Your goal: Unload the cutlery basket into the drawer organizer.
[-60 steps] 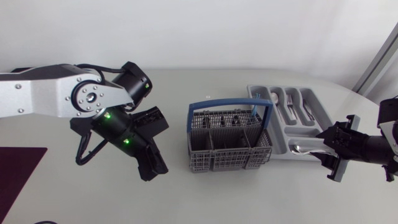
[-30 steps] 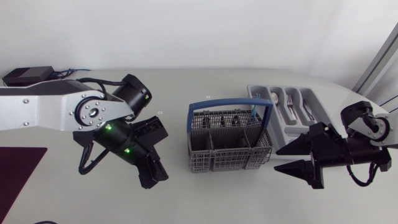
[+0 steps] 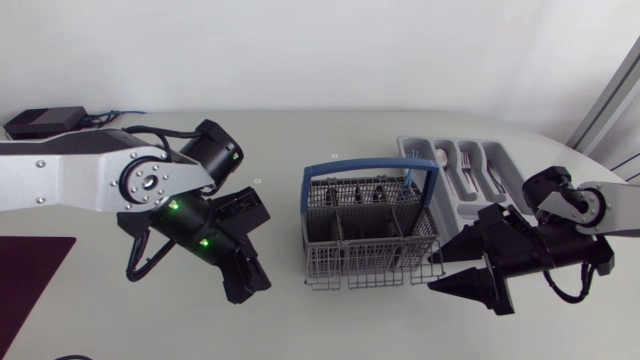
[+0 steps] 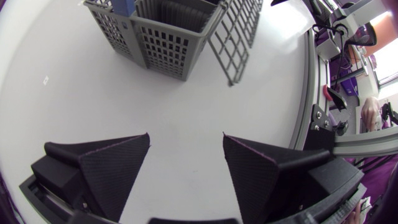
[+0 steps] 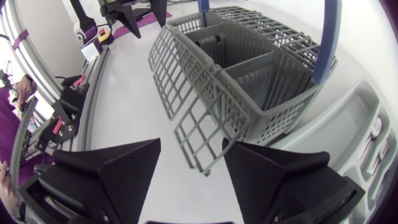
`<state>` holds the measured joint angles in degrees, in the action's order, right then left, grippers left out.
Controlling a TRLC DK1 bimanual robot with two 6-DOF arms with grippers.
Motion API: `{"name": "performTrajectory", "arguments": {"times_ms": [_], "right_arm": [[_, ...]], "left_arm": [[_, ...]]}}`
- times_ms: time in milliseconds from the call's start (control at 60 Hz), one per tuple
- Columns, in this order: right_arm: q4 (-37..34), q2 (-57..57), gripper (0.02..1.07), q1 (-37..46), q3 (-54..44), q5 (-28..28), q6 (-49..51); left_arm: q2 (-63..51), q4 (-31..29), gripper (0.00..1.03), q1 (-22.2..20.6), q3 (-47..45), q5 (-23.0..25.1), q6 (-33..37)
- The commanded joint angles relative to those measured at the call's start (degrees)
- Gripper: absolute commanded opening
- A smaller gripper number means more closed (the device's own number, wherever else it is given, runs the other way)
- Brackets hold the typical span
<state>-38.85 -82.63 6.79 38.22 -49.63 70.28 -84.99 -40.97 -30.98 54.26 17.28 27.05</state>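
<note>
Grey cutlery basket (image 3: 345,255) mid-counter holds dark-handled pieces you've yet to move; the organizer (image 3: 452,208) carries several. Your left gripper (image 3: 260,243) and right gripper (image 3: 440,266) have fingers apart, empty.

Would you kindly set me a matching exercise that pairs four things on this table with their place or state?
1. cutlery basket
2. drawer organizer
3. left pincer
4. right pincer

A. already holds cutlery
B. open, close beside the basket
C. has a blue handle, stands mid-table
D. open, well clear of the basket

Pairs: 1-C, 2-A, 3-D, 4-B.
</note>
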Motion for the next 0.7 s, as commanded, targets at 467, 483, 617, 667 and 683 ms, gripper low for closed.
{"name": "performTrajectory", "arguments": {"times_ms": [467,483,617,667,683], "right_arm": [[-10.9,9.15,0.74,-1.07,7.93,-5.31,-2.34],[-9.93,8.8,0.74,-1.25,7.93,-5.31,-3.57],[-3.78,8.8,0.74,-1.43,7.93,-5.74,-9.46],[-0.08,8.98,0.74,-2.92,7.66,-5.57,-12.71],[2.11,9.07,0.74,-3.62,7.4,-5.39,-14.82]], "left_arm": [[5.71,-0.6,0.98,0.04,-1.7,0.39,-0.33],[5.71,-0.6,0.98,0.04,-1.7,0.39,-0.33],[6.5,-0.51,0.98,-0.92,-0.91,0.39,-0.42],[7.73,-0.25,0.98,-1.89,0.06,0.56,-0.51],[8.17,0.1,0.98,-2.06,0.41,0.56,-0.77]]}}
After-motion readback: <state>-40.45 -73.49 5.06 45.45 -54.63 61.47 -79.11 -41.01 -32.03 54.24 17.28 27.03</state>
